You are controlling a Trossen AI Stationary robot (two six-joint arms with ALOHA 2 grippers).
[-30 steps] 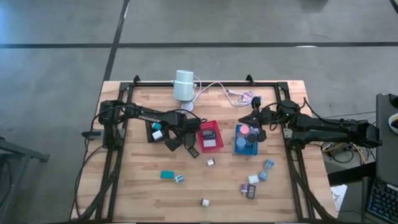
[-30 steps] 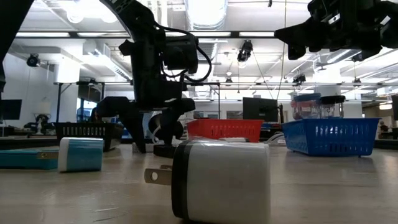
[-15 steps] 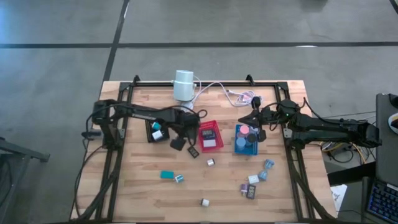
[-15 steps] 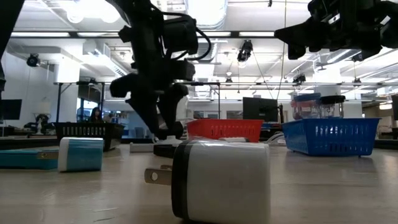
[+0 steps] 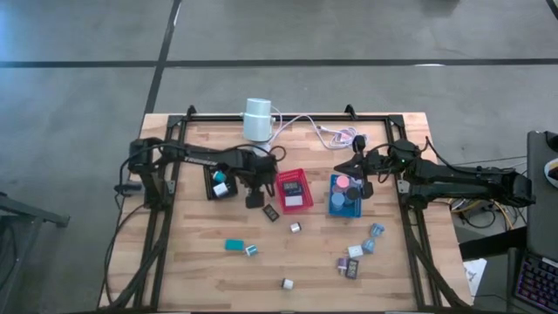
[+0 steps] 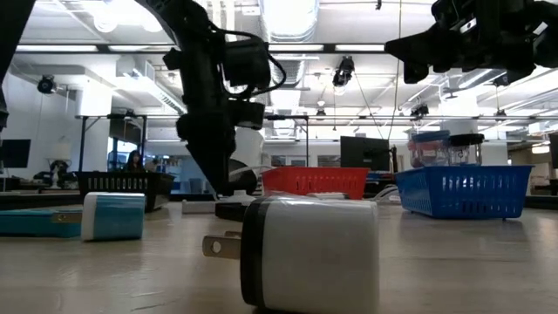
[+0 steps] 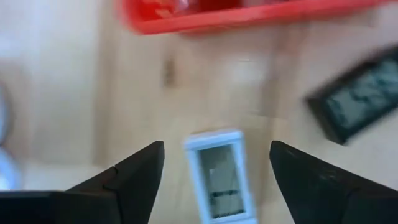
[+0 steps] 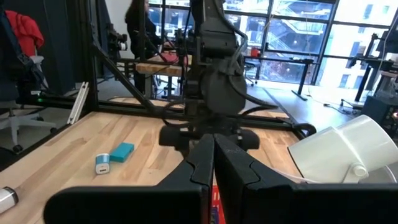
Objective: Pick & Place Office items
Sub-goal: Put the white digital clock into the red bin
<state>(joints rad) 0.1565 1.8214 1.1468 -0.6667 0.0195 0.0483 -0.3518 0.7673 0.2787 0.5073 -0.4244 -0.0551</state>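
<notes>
My left gripper (image 5: 254, 197) hangs open between the black tray (image 5: 212, 189) and the red tray (image 5: 295, 190), fingers pointing down. In the left wrist view its fingers (image 7: 134, 171) stand on either side of a small white-framed piece (image 7: 219, 177) lying flat on the wood, without touching it. A black piece (image 7: 357, 102) lies close by. My right gripper (image 5: 359, 174) is shut, holds nothing, and hovers over the blue tray (image 5: 332, 206), which holds jars with coloured lids. Other office items lie scattered: a teal block (image 5: 234, 245), a white plug block (image 6: 309, 253), and a cluster (image 5: 362, 251) near the right edge.
A white cylinder (image 5: 257, 119) with cables stands at the far edge. Red tray (image 6: 316, 181) and blue tray (image 6: 462, 190) sit mid-table. A teal-and-white block (image 6: 113, 215) and small pieces (image 5: 296, 228), (image 5: 287, 283) lie on the near half, with bare wood between them.
My left gripper has turned about its wrist above the spot between the black and red trays; in the low view its spread fingers now show edge-on. It has stayed over nearly the same place. The right arm and the loose pieces have not moved.
</notes>
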